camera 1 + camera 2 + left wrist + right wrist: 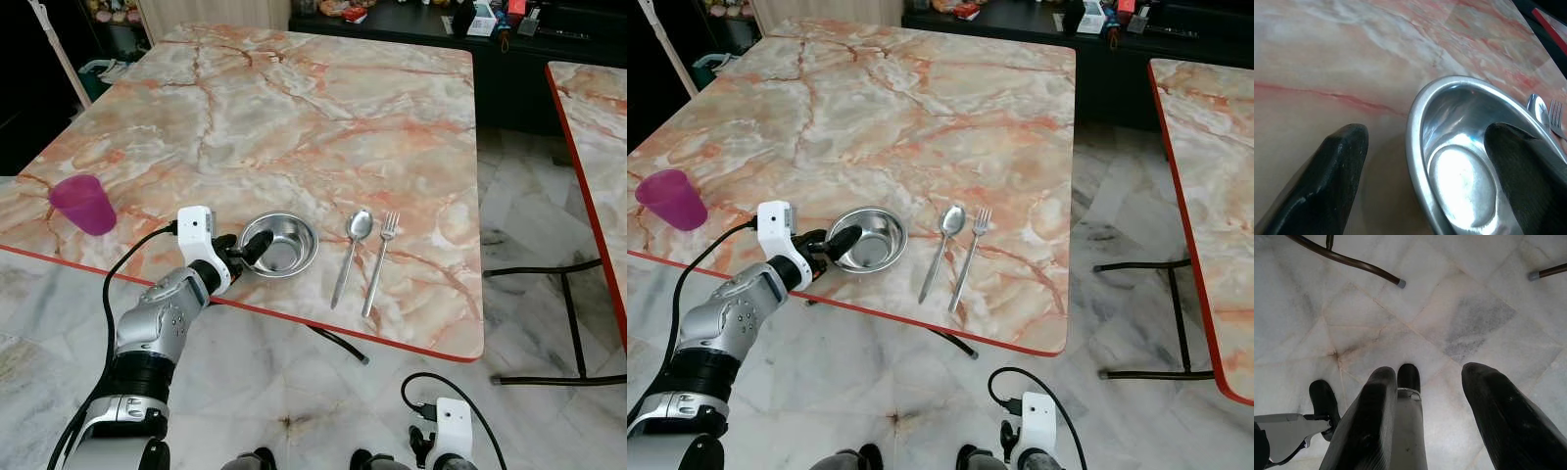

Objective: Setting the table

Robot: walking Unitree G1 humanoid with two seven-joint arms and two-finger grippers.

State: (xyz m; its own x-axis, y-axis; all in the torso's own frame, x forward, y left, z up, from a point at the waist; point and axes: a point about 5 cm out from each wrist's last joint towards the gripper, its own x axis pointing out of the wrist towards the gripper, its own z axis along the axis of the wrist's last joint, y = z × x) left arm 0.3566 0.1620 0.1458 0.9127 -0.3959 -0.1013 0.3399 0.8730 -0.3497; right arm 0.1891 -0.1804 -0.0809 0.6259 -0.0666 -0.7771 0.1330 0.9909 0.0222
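The left gripper (247, 251), fingers spread, straddles the bowl's (286, 247) rim at its 9 o'clock side, one finger inside and one outside, near the tabletop's (323, 127) front edge, with the spoon (353, 250) at 3 o'clock.

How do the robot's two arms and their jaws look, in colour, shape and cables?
The left arm has silver rounded shells with dark bands at the joints and a white boxy wrist block. A black cable loops from that block down along the arm. The left gripper has two long black tapered fingers. The right gripper has the same black fingers, a white wrist block and a black cable.
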